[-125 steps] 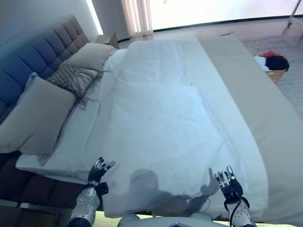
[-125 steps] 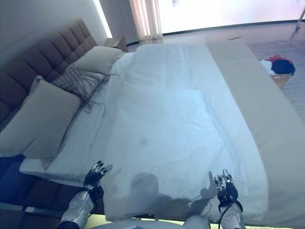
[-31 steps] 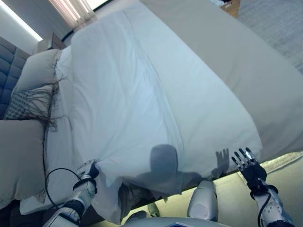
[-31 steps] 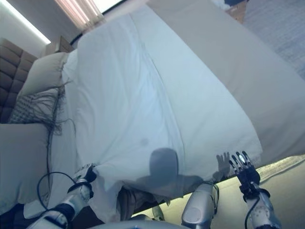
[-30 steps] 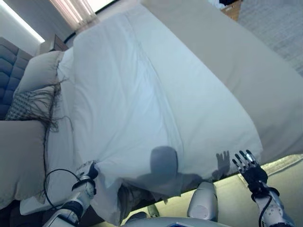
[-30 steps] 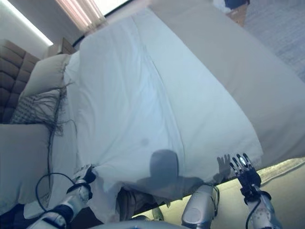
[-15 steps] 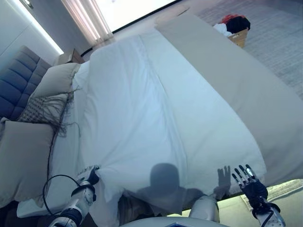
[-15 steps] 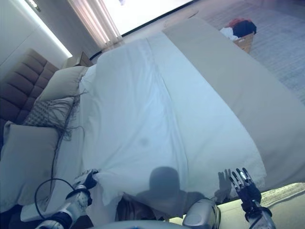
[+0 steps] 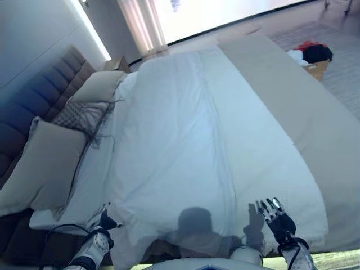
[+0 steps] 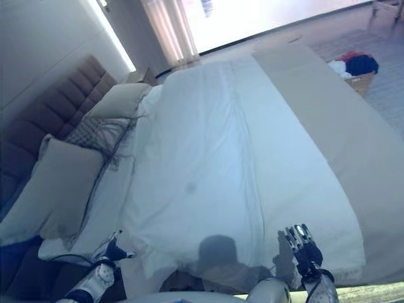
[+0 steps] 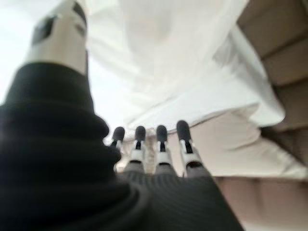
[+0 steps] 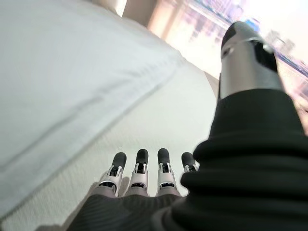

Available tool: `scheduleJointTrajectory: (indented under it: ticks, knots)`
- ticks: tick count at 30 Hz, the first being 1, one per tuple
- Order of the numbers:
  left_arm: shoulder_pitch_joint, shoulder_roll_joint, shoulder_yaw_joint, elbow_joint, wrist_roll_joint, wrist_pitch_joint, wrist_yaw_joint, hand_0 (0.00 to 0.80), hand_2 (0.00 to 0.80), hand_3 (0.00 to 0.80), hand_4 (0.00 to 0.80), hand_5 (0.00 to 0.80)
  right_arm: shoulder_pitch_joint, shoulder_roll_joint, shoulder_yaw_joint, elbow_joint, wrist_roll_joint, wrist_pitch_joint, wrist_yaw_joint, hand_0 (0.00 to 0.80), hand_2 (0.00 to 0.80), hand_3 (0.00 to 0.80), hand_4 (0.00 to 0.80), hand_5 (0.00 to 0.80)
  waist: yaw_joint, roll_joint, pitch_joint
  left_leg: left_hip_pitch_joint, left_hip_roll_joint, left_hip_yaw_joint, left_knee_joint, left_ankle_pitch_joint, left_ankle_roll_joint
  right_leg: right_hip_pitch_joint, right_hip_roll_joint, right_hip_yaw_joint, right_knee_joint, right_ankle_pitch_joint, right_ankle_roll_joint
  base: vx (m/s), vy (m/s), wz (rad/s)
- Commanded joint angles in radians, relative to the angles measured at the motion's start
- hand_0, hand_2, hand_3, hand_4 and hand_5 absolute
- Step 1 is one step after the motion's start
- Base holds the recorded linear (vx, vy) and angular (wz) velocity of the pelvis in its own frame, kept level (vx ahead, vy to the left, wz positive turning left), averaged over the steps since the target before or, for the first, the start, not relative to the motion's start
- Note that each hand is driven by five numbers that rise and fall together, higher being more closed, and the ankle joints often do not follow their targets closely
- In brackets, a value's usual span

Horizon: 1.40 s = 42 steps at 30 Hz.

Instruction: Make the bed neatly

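two hands show at the near edge of the bed, well apart. the left hand [image 9: 103, 220] sits at the near left corner of the white duvet [image 9: 191, 146], beside the cloth; in its own wrist view the fingers [image 11: 160, 139] are straight and side by side, pointing towards the pillows and the sheet's edge by them and holding nothing, though whether the tips touch the cloth is hard to tell there. the right hand [image 9: 275, 218] is raised over the white cover to the right of the duvet, its fingers [image 12: 140, 166] spread straight with nothing between them and the thumb apart.

the duvet covers most of the mattress, running from the near edge to the far end, with its long right edge lying on another white cover. its near left corner is rumpled and hangs off the side, showing darker bedding beneath. a beige bed runner [image 9: 292, 107] lies along the duvet's right side, with a wide strip of white cover between them.

on the left, against the tufted headboard [image 9: 39, 101], stand a large beige pillow [image 9: 39, 169], a patterned cushion with dark fringe [image 9: 79, 115] and another beige pillow [image 9: 101, 87] further back, in a row. a wooden nightstand [image 9: 115, 63] stands beyond them beside the curtains [image 9: 140, 22]. a basket with red, dark and white clothes [image 9: 312, 56] sits on the floor past the bed's right side.
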Motion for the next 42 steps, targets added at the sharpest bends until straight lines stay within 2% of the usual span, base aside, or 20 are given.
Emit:
scheduleJointTrajectory:
  ticks: [1, 3, 7, 12, 15, 17, 20, 22, 24, 26, 27, 28, 30, 32, 34, 36, 39, 41, 42]
  knots:
    - [-0.023, 0.13, 0.111, -0.083, -0.041, -0.002, -0.003, 0.0, 0.0, 0.0, 0.0, 0.0, -0.093, 0.093, -0.021, -0.065, 0.05, -0.008, 0.01, 0.0, 0.0, 0.0, 0.0, 0.0, 0.035, -0.096, 0.046, -0.006, 0.028, -0.086, 0.077, -0.086, -0.03, 0.249, -0.037, -0.037, -0.54, 0.411, 0.132, -0.052, -0.152, 0.25]
    - [0.002, 0.126, 0.125, -0.103, -0.058, 0.01, -0.006, 0.0, 0.0, 0.0, 0.0, 0.0, -0.112, 0.102, 0.004, -0.123, 0.069, 0.003, -0.05, 0.0, 0.0, 0.0, 0.0, 0.0, 0.055, -0.105, 0.049, -0.014, 0.028, -0.102, 0.1, -0.093, -0.027, 0.257, -0.032, -0.039, -0.533, 0.403, 0.126, -0.003, -0.108, 0.15]
    - [0.047, 0.092, 0.167, -0.115, -0.178, -0.042, -0.023, 0.0, 0.0, 0.0, 0.0, 0.0, -0.139, 0.141, 0.056, -0.197, 0.078, -0.021, -0.159, 0.0, 0.0, 0.0, 0.0, 0.0, 0.086, -0.114, 0.046, -0.019, 0.032, -0.118, 0.116, -0.093, -0.023, 0.272, -0.027, -0.043, -0.521, 0.389, 0.117, 0.027, -0.033, 0.09]
    - [0.086, 0.03, 0.214, -0.185, -0.303, -0.141, -0.14, 0.0, 0.0, 0.0, 0.0, 0.0, -0.138, 0.183, 0.076, -0.206, 0.039, -0.049, -0.215, 0.0, 0.0, 0.0, 0.0, 0.0, 0.117, -0.125, 0.037, -0.001, 0.026, -0.126, 0.1, -0.099, -0.017, 0.297, -0.027, -0.056, -0.53, 0.387, 0.12, 0.025, 0.014, 0.24]
    - [0.108, 0.001, 0.209, -0.262, -0.334, -0.186, -0.227, 0.0, 0.0, 0.0, 0.0, 0.0, -0.141, 0.197, 0.074, -0.197, 0.043, -0.07, -0.234, 0.0, 0.0, 0.0, 0.0, 0.0, 0.135, -0.136, 0.041, -0.002, 0.016, -0.133, 0.11, -0.114, -0.011, 0.298, -0.035, -0.057, -0.53, 0.396, 0.122, -0.021, 0.028, 0.09]
    - [0.116, -0.007, 0.196, -0.32, -0.397, -0.198, -0.31, 0.0, 0.0, 0.0, 0.0, 0.0, -0.146, 0.203, 0.065, -0.192, 0.048, -0.09, -0.232, 0.0, 0.0, 0.0, 0.0, 0.0, 0.144, -0.141, 0.047, -0.004, 0.002, -0.137, 0.122, -0.128, -0.003, 0.294, -0.047, -0.053, -0.526, 0.41, 0.124, -0.064, 0.074, 0.06]
    - [0.12, -0.006, 0.192, -0.407, -0.493, -0.165, -0.407, 0.0, 0.0, 0.0, 0.0, 0.0, -0.148, 0.212, 0.041, -0.188, 0.041, -0.113, -0.225, 0.0, 0.0, 0.0, 0.0, 0.0, 0.153, -0.146, 0.056, -0.012, -0.032, -0.145, 0.132, -0.151, 0.024, 0.278, -0.081, -0.037, -0.504, 0.432, 0.13, -0.065, 0.097, 0.03]
    - [0.115, 0.001, 0.18, -0.451, -0.521, -0.149, -0.443, 0.0, 0.0, 0.0, 0.0, 0.0, -0.15, 0.222, 0.033, -0.193, 0.047, -0.129, -0.212, 0.0, 0.0, 0.0, 0.0, 0.0, 0.151, -0.151, 0.068, -0.015, -0.065, -0.154, 0.132, -0.165, 0.049, 0.241, -0.111, -0.008, -0.473, 0.471, 0.139, -0.116, 0.061, 0.0]
    - [0.114, 0.016, 0.172, -0.469, -0.515, -0.149, -0.45, 0.0, 0.0, 0.0, 0.0, 0.0, -0.156, 0.228, 0.03, -0.189, 0.058, -0.131, -0.205, 0.0, 0.0, 0.0, 0.0, 0.0, 0.151, -0.155, 0.077, -0.017, -0.084, -0.152, 0.133, -0.173, 0.069, 0.195, -0.117, 0.007, -0.394, 0.487, 0.145, -0.115, 0.051, -0.01]
    - [0.112, 0.018, 0.156, -0.476, -0.54, -0.136, -0.437, 0.0, 0.0, 0.0, 0.0, 0.0, -0.154, 0.234, 0.042, -0.191, 0.088, -0.12, -0.195, 0.0, 0.0, 0.0, 0.0, 0.0, 0.14, -0.148, 0.081, -0.02, -0.093, -0.16, 0.13, -0.167, 0.092, 0.164, -0.063, 0.036, -0.31, 0.439, 0.129, -0.103, 0.023, 0.01]
    - [0.112, 0.019, 0.154, -0.48, -0.545, -0.135, -0.429, 0.0, 0.0, 0.0, 0.0, 0.0, -0.148, 0.236, 0.049, -0.195, 0.087, -0.116, -0.191, 0.0, 0.0, 0.0, 0.0, 0.0, 0.136, -0.147, 0.076, -0.027, -0.094, -0.163, 0.125, -0.157, 0.097, 0.16, -0.038, 0.034, -0.306, 0.423, 0.12, -0.074, -0.091, 0.07]
    - [0.114, 0.015, 0.148, -0.48, -0.563, -0.13, -0.404, 0.0, 0.0, 0.0, 0.0, 0.0, -0.137, 0.241, 0.067, -0.195, 0.077, -0.107, -0.191, 0.0, 0.0, 0.0, 0.0, 0.0, 0.131, -0.143, 0.074, -0.027, -0.093, -0.17, 0.118, -0.145, 0.1, 0.173, 0.014, 0.034, -0.312, 0.376, 0.1, -0.048, -0.142, 0.12]
    - [0.103, 0.004, 0.135, -0.466, -0.598, -0.127, -0.37, 0.0, 0.0, 0.0, 0.0, 0.0, -0.128, 0.239, 0.09, -0.182, 0.07, -0.103, -0.19, 0.0, 0.0, 0.0, 0.0, 0.0, 0.119, -0.148, 0.065, -0.049, -0.095, -0.185, 0.119, -0.124, 0.097, 0.184, 0.07, 0.055, -0.373, 0.359, 0.073, -0.035, -0.193, 0.16]
    - [0.092, -0.005, 0.142, -0.456, -0.606, -0.126, -0.369, 0.0, 0.0, 0.0, 0.0, 0.0, -0.134, 0.219, 0.097, -0.143, 0.073, -0.096, -0.19, 0.0, 0.0, 0.0, 0.0, 0.0, 0.122, -0.148, 0.059, -0.063, -0.078, -0.184, 0.119, -0.103, 0.079, 0.205, 0.106, 0.036, -0.411, 0.325, 0.048, -0.026, -0.152, 0.01]
    - [0.091, -0.015, 0.146, -0.459, -0.601, -0.126, -0.391, 0.0, 0.0, 0.0, 0.0, 0.0, -0.138, 0.192, 0.092, -0.124, 0.075, -0.092, -0.192, 0.0, 0.0, 0.0, 0.0, 0.0, 0.124, -0.149, 0.058, -0.074, -0.065, -0.173, 0.127, -0.091, 0.06, 0.229, 0.124, 0.016, -0.449, 0.32, 0.036, -0.021, -0.098, -0.03]
    - [0.099, -0.023, 0.143, -0.47, -0.587, -0.125, -0.428, 0.0, 0.0, 0.0, 0.0, 0.0, -0.129, 0.168, 0.074, -0.12, 0.072, -0.095, -0.194, 0.0, 0.0, 0.0, 0.0, 0.0, 0.125, -0.157, 0.06, -0.097, -0.048, -0.16, 0.189, -0.093, 0.036, 0.254, 0.124, -0.011, -0.476, 0.32, 0.024, -0.033, -0.059, 0.0]
    - [0.135, -0.036, 0.145, -0.494, -0.574, -0.115, -0.441, 0.0, 0.0, 0.0, 0.0, 0.0, -0.127, 0.148, 0.054, -0.119, 0.094, -0.088, -0.189, 0.0, 0.0, 0.0, 0.0, 0.0, 0.118, -0.162, 0.066, -0.12, 0.013, -0.183, 0.28, -0.04, -0.007, 0.267, 0.125, -0.007, -0.485, 0.319, 0.009, 0.012, 0.032, -0.05]
    - [0.162, -0.043, 0.151, -0.493, -0.585, -0.124, -0.443, 0.0, 0.0, 0.0, 0.0, 0.0, -0.124, 0.135, 0.04, -0.13, 0.122, -0.079, -0.19, 0.0, 0.0, 0.0, 0.0, 0.0, 0.11, -0.151, 0.067, -0.125, 0.076, -0.221, 0.271, 0.054, -0.041, 0.259, 0.125, 0.015, -0.473, 0.315, 0.005, 0.029, 0.206, -0.16]
    - [0.165, -0.045, 0.153, -0.495, -0.591, -0.123, -0.445, 0.0, 0.0, 0.0, 0.0, 0.0, -0.121, 0.134, 0.035, -0.131, 0.125, -0.074, -0.185, 0.0, 0.0, 0.0, 0.0, 0.0, 0.106, -0.143, 0.067, -0.117, 0.099, -0.232, 0.248, 0.081, -0.05, 0.249, 0.122, 0.022, -0.459, 0.308, 0.005, 0.002, 0.318, -0.19]
